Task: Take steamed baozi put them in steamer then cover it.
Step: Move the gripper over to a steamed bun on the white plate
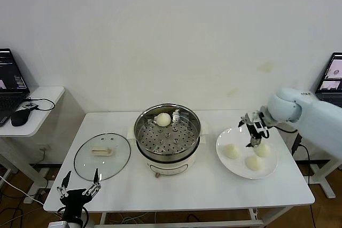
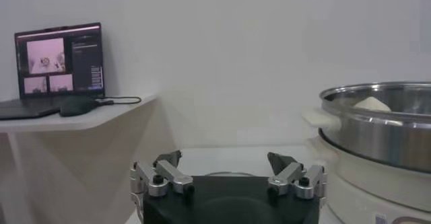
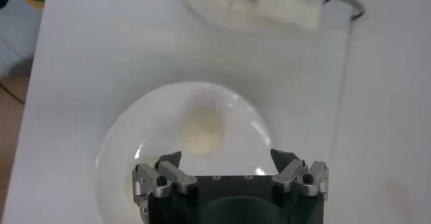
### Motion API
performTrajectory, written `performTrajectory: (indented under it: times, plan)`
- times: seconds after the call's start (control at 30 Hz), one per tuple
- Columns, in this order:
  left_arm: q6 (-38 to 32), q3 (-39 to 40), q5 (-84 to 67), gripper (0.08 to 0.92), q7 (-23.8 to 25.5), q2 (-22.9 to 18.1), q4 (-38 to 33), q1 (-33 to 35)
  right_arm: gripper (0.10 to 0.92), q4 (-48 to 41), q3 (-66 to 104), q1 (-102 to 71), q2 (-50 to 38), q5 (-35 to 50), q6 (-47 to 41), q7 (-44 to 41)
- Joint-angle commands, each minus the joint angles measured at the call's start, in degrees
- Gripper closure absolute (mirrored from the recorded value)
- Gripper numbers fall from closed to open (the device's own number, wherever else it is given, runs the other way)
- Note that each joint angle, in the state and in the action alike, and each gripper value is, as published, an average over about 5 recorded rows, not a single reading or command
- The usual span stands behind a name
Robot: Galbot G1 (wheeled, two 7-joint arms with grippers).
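Observation:
The steel steamer (image 1: 167, 132) stands mid-table on its cream base, with one baozi (image 1: 163, 119) on the perforated tray. Three more baozi (image 1: 231, 151) lie on a white plate (image 1: 235, 168) to the right. My right gripper (image 1: 254, 141) hangs open over the plate's far side, well above the rear baozi (image 1: 262, 149). In the right wrist view its open gripper (image 3: 225, 157) is empty, with a baozi (image 3: 202, 128) just ahead on the plate (image 3: 135, 158). The glass cover (image 1: 102, 156) lies flat on the table to the left. My left gripper (image 1: 81, 177) is parked open at the front left corner.
A side table with a laptop (image 1: 10, 86) and a black mouse stands at the far left. Another laptop (image 1: 331, 76) is at the far right. The left wrist view shows the open left gripper (image 2: 224, 157), the steamer wall (image 2: 384, 134) and the left laptop (image 2: 59, 67).

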Motion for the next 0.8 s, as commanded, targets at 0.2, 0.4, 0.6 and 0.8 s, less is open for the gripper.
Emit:
performTrajectory:
  times: [0.2,0.4,0.6,0.8]
  plan:
    - [0.0,-0.5,0.1,0.177,0.2,0.0,0.2,0.4,0.203,-12.2,11.9,-16.5,7.8,-9.0,4.7,-2.4]
    - [-0.2,-0.7,0.3,0.177,0.2,0.0,0.5,0.7,0.202,-16.9,14.1,-17.8,12.1,-10.8,5.6,-1.6]
    - [-0.4,-0.8,0.6,0.177,0.3,0.1,1.0,0.6,0.203,-20.8,16.0,-18.4,14.9,-12.2,6.1,-0.9]
    - [-0.4,-0.9,0.6,0.177,0.3,0.1,1.5,0.2,0.203,-23.8,16.7,-17.9,16.5,-13.0,6.7,-0.4]
